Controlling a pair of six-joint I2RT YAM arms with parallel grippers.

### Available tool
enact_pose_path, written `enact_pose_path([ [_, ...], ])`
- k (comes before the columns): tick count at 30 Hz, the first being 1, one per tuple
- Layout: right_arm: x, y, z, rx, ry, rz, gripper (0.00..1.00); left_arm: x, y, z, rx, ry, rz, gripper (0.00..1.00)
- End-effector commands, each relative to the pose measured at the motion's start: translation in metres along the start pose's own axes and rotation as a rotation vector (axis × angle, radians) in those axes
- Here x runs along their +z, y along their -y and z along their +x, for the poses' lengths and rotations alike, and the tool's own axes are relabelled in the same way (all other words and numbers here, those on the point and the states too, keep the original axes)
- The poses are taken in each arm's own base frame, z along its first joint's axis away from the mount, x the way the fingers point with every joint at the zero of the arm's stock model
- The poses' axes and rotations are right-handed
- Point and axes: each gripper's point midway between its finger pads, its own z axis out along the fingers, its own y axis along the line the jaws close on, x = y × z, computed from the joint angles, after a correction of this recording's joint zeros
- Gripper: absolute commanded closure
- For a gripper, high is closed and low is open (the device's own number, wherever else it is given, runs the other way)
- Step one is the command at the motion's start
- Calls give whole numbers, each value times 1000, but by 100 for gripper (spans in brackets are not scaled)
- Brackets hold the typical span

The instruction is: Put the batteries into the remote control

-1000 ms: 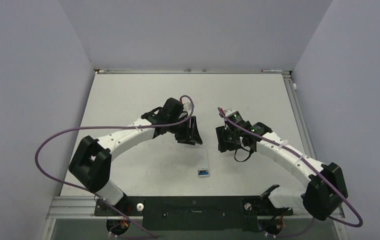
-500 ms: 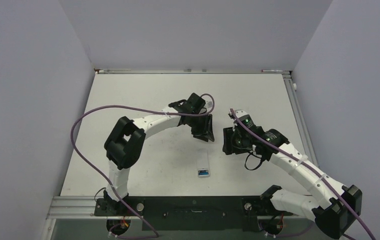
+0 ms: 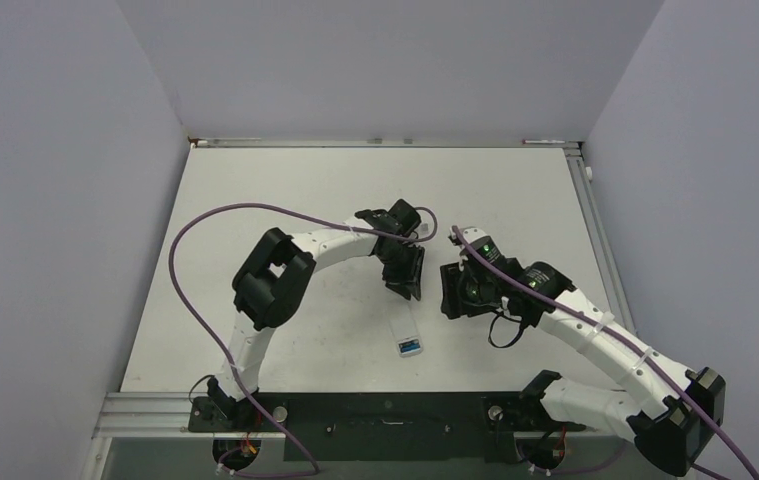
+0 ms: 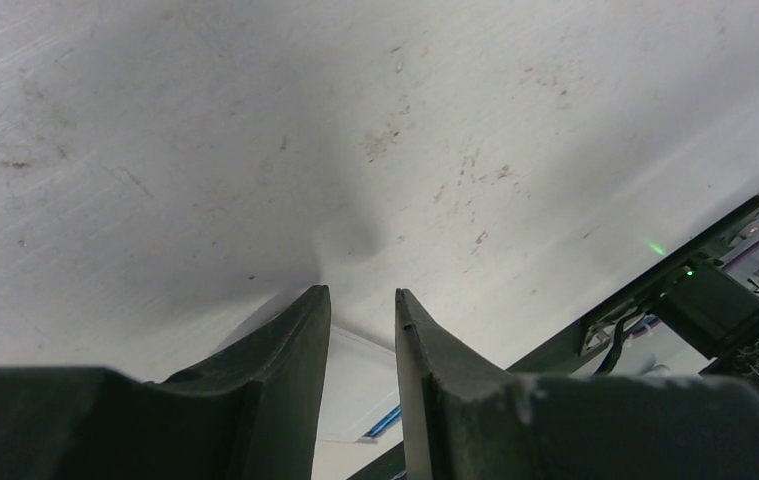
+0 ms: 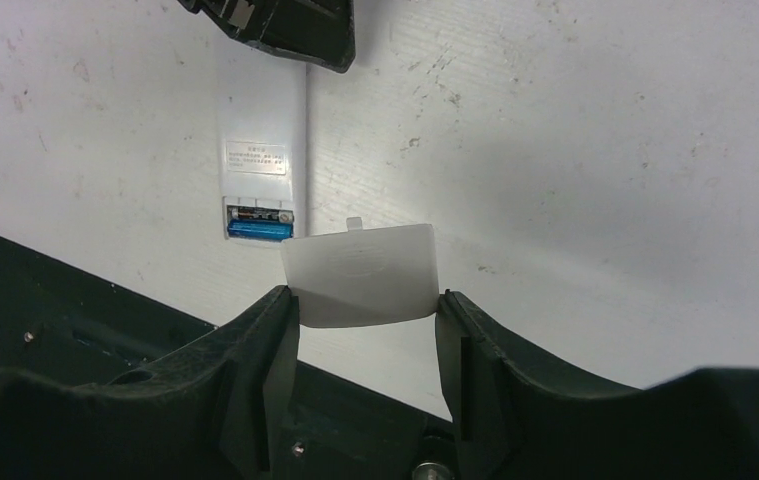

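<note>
The white remote control lies back up on the table, also seen in the top view as the remote control. Its compartment at the near end stands uncovered, with a blue battery in it and a dark one just beyond. My right gripper is shut on the loose white cover, held just right of that end. My left gripper hovers over the remote's far end, its jaws narrowly open and empty. The top view shows the left gripper and the right gripper close together.
The black rail with the arm bases runs along the near table edge, close in front of the remote. Purple cables loop over the left half of the table. Grey walls close in the table on three sides.
My left arm has swung right and nearer, bringing its gripper over the remote's far end, and its jaws have narrowed. My right gripper shifted slightly nearer with the cover.
</note>
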Motion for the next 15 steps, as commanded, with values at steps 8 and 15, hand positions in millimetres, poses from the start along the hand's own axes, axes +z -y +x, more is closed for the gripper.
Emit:
enact_pose_path([
  [8,1,-23,-2,-74,-27,-2,91,-3,-37,32,1,-43,-96,75],
  [15,7,-30,-3,-209,-58,-25,91,-31,-43,22,-38,33,-87,75],
])
